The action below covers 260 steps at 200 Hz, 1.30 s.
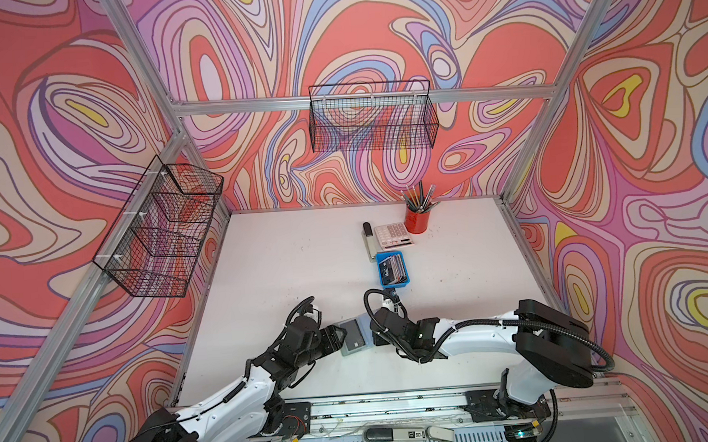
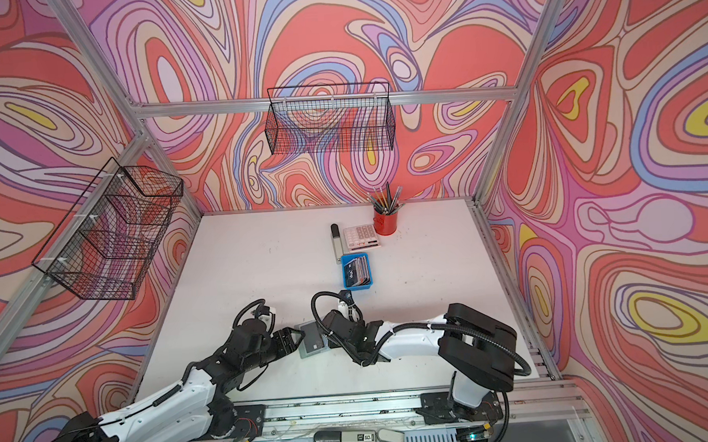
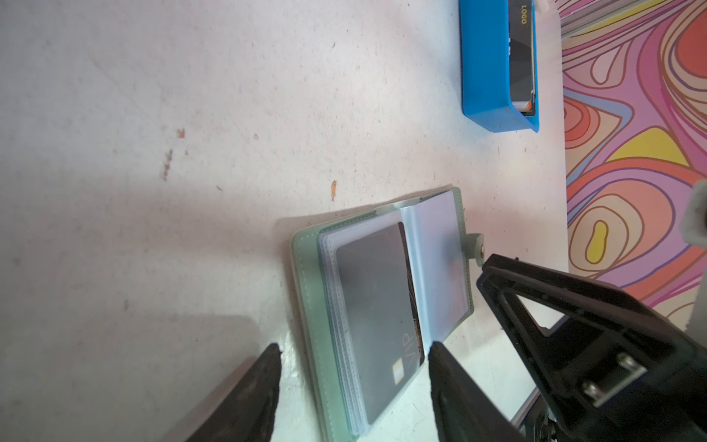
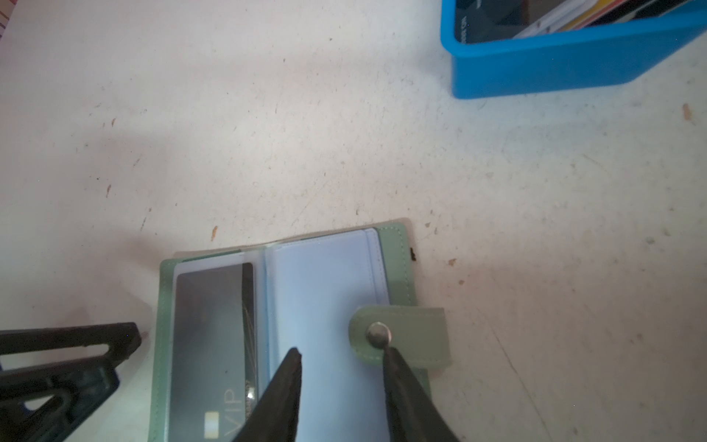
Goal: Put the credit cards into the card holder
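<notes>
With my left pincer [image 3: 354,350] and right pincer [image 4: 340,352] both released over the open card holder [image 4: 399,275], any sideways drag from the right one, seemingly touching it, may slide or close it.

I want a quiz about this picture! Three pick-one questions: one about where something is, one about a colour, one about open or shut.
1. Where are the spare cards? A) red cup B) blue tray C) wire basket
2. What colour is the cover of the card holder? A) green B) black C) yellow
3. The card holder is: A) snapped shut B) standing upright C) lying open
Answers: B, they stand inside the tray's blue walls; A, green edges frame the sleeves; C, it lies flat, inside facing up.
</notes>
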{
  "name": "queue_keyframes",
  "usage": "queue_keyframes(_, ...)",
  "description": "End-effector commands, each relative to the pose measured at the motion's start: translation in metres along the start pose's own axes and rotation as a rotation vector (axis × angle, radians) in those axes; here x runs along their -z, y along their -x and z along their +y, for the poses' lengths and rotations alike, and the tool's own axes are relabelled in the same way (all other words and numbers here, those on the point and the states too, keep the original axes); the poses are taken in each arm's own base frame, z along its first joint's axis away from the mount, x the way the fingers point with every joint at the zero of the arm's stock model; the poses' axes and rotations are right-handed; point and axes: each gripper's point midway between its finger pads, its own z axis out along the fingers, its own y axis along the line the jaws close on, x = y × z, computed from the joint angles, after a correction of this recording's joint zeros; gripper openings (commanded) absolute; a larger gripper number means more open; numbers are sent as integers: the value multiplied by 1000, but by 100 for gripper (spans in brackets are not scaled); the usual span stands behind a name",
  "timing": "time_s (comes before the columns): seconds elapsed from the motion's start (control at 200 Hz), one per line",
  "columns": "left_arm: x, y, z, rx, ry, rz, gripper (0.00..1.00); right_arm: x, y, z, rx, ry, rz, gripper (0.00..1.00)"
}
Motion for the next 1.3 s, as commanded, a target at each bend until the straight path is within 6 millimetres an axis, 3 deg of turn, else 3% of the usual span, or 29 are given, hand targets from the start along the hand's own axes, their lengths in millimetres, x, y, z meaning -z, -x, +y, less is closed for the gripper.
queue_keyframes(0.0,0,-1,2,7,-3,1,63,20,14,5,-25,24,-56,38)
queue_keyframes(0.13,0,-1,2,6,-2,-1,63,26,6,10,-31,79,-50,40)
queue_keyframes(0.336,-1,-3,2,10,-8,10,63,9,-12,5,-4,48,2,44)
queue_keyframes(0.806,0,-3,1,10,-12,7,63,-16,-23,-2,-10,26,53,45)
queue_keyframes(1.087,-1,-3,0,8,-16,10,63,-19,-27,6,-17,62,75,45)
queue_keyframes(1.297,-2,-4,0,10,-17,15,63,-20,-32,24,-46,163,111,49)
